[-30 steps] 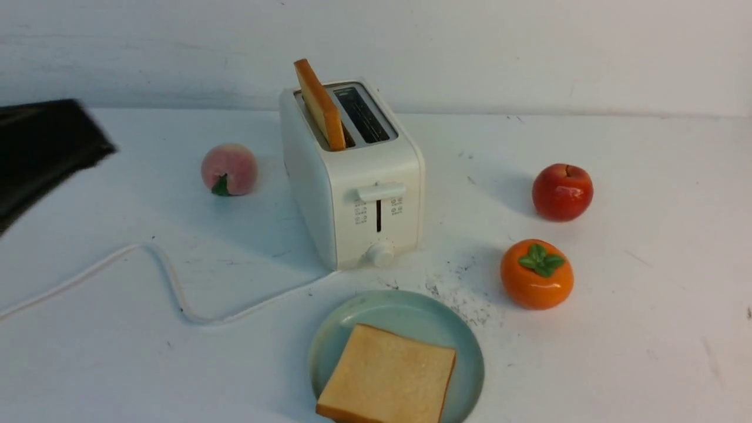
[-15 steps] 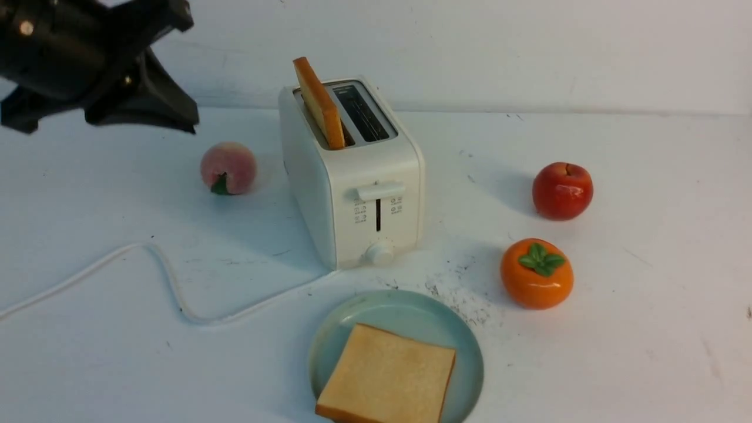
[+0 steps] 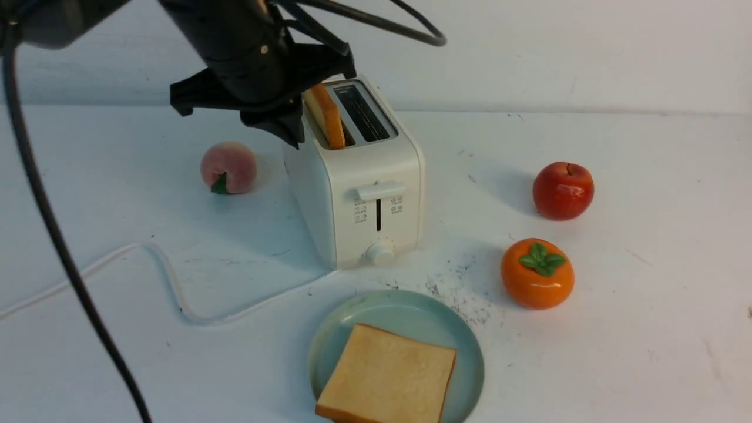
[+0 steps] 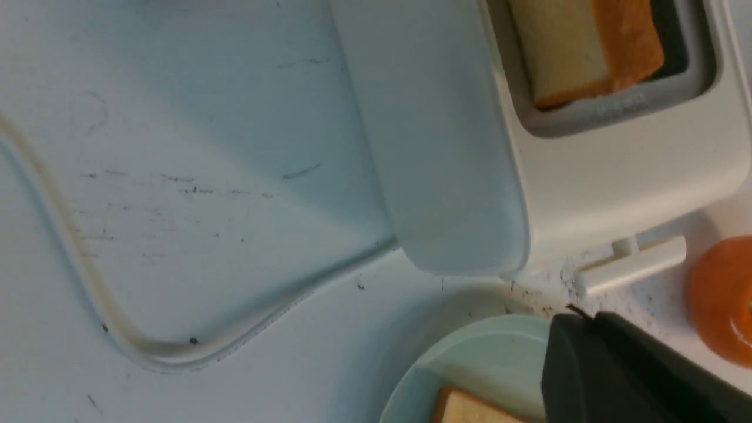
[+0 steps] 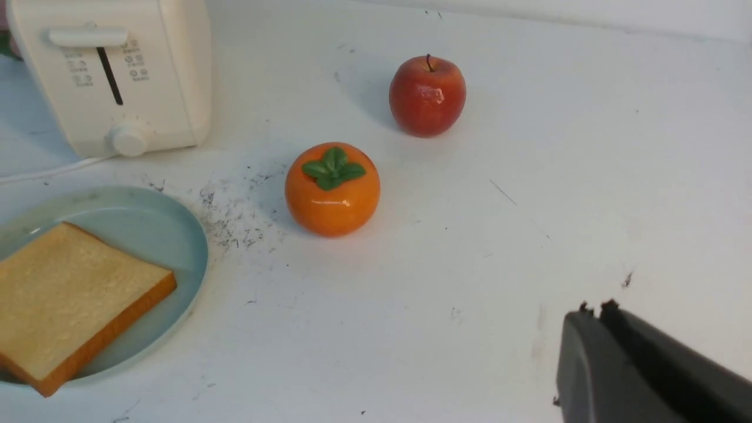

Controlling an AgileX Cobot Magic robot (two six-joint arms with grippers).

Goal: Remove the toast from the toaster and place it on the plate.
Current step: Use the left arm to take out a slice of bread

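Note:
The white toaster point(image 3: 358, 188) stands mid-table with one toast slice point(image 3: 326, 114) upright in its left slot; the right slot is empty. The slice also shows in the left wrist view point(image 4: 581, 47). My left gripper point(image 3: 291, 134) hangs just left of that slice, above the toaster's left top edge, not touching the toast; in the left wrist view point(image 4: 578, 316) its jaws are together and empty. The pale blue-green plate point(image 3: 405, 308) lies in front of the toaster with another toast slice point(image 3: 388, 376) flat on it. My right gripper point(image 5: 593, 308) is shut and empty over bare table, outside the front view.
A peach point(image 3: 228, 168) lies left of the toaster. A red apple point(image 3: 563, 191) and an orange persimmon point(image 3: 537, 273) lie to the right. The white cord point(image 3: 170, 282) loops across the front left of the table. A black cable of the left arm hangs at the left.
My left arm has swung in from the far left and come down, now reaching over the toaster's left side beside the upright slice. Toast, plate and fruit have not moved.

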